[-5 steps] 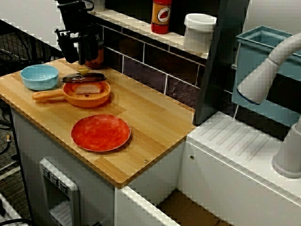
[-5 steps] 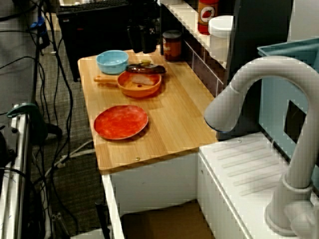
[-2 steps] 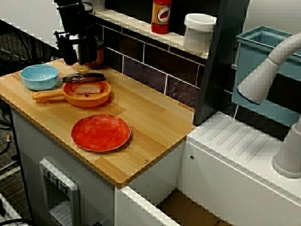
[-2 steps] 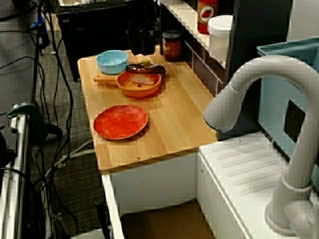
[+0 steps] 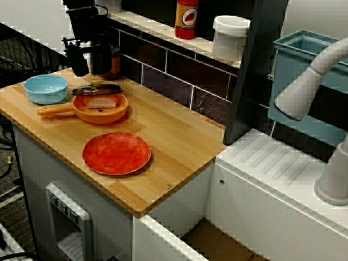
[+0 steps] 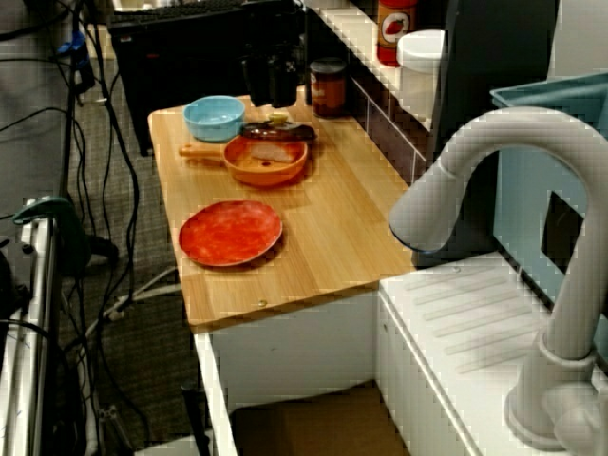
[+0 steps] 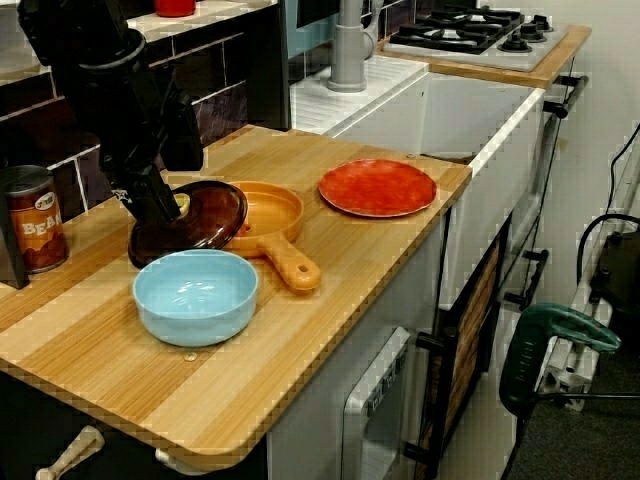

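My black gripper (image 5: 88,70) hangs open and holds nothing at the counter's back left corner. It sits just above a dark brown lid (image 5: 97,89). That lid leans on the rim of an orange pan (image 5: 101,108), and something pale lies inside the pan. In the view from the counter's end, the gripper (image 7: 158,203) is close over the lid (image 7: 195,222) near its yellow knob (image 7: 181,204). A light blue bowl (image 5: 45,88) stands left of the pan. A can of beans (image 7: 33,233) stands by the wall behind the gripper.
A red plate (image 5: 116,153) lies nearer the counter's front edge. On the back ledge stand a red bottle (image 5: 186,19) and a white tub (image 5: 230,37). To the right are a dark upright panel (image 5: 255,70), a white sink drainboard (image 5: 283,168) and a grey faucet (image 6: 494,180).
The gripper has come down a little towards the lid. Lid, pan, bowl and plate have not moved.
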Robot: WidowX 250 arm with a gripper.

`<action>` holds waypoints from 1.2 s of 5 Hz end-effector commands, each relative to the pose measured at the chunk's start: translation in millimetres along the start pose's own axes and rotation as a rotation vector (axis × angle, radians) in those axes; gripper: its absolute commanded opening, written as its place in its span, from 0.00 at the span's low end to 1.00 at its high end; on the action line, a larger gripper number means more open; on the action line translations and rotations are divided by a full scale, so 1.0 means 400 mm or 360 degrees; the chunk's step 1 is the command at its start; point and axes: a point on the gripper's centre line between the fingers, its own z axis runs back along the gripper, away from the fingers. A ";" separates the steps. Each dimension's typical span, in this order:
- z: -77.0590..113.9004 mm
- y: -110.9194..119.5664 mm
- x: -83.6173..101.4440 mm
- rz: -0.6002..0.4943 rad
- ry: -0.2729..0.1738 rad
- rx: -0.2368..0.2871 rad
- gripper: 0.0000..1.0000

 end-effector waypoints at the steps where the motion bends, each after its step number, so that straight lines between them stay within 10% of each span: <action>1: 0.013 -0.004 0.004 0.0020 -0.0031 0.0051 1.00; 6: 0.010 -0.007 -0.008 -0.0008 -0.0041 0.0051 1.00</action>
